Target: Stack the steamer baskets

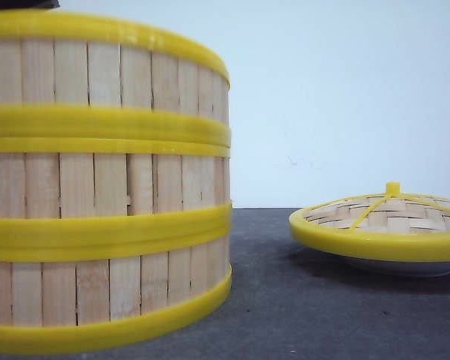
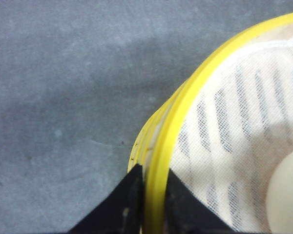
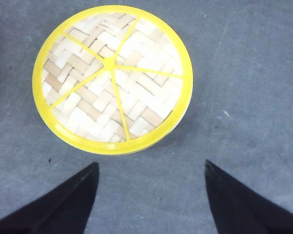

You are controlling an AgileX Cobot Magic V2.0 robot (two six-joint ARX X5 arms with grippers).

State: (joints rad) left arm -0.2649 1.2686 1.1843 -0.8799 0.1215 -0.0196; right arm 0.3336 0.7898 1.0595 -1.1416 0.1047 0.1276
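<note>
Yellow-rimmed steamer baskets [image 1: 105, 187] stacked, left hand [image 2: 154, 204] on rim.

No readable txt, labels or nos. anywhere in view.

The left of the table [image 1: 300, 300] is filled by the three stacked steamer baskets [image 1: 105, 187], whose top rim is straddled by the left gripper [image 2: 154, 204]. A bare strip of table is left between the stack and the lid [image 1: 382, 221]. Open surface is seen beneath the spread right gripper [image 3: 151, 195].
</note>
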